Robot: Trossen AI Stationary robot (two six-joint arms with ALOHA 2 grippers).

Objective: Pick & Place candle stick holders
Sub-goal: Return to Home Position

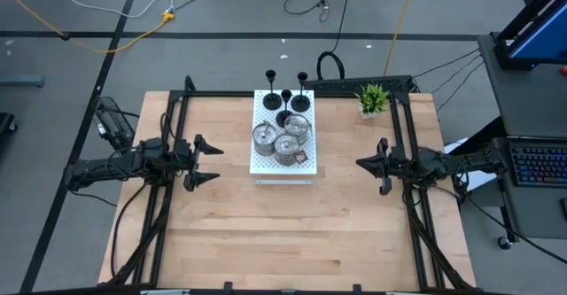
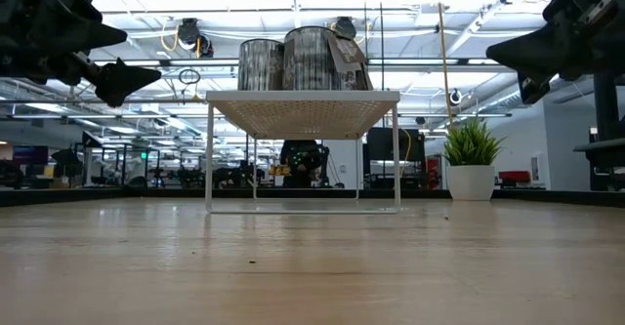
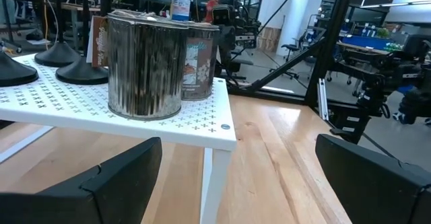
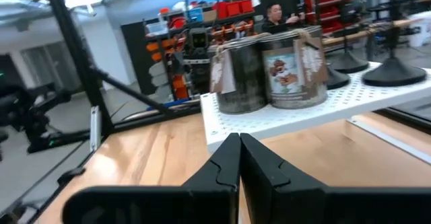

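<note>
Wood table (image 1: 266, 233) bare on the near side of both grippers. Both arms are parked low over it, level with each other and pointing inward.

Left gripper (image 1: 215, 163): released, fingers (image 3: 101, 183) spread wide, nothing between them. It sits just off the left edge of the white perforated shelf (image 1: 262, 166), not touching it.

Right gripper (image 1: 361, 162): clenched on nothing, with the fingers (image 4: 225, 163) meeting tip to tip in the right wrist view. It is farther off the shelf's right edge than the left gripper is from its side, with bare table in the gap.

Shelf stands on thin legs between the two grippers, its deck raised off the table in the low view.

Silver tin cans (image 1: 288, 148): all three upright on the shelf deck, bunched together and touching or nearly so. This cluster is the closest thing ahead of each gripper. Paper tags hang on them.

Black candle stick holders (image 1: 270, 102): three, upright on the same deck, beyond the silver cluster and further from both grippers, along the far half.

Small potted plant (image 1: 373, 98) is on the table's far right corner, beyond the right gripper and off the shelf.

Past the table: grey floor (image 1: 221, 11) with loose cables, a keyboard (image 1: 539, 164) on a desk outboard of the right arm, and a person (image 4: 273, 14) far back in the right wrist view.
</note>
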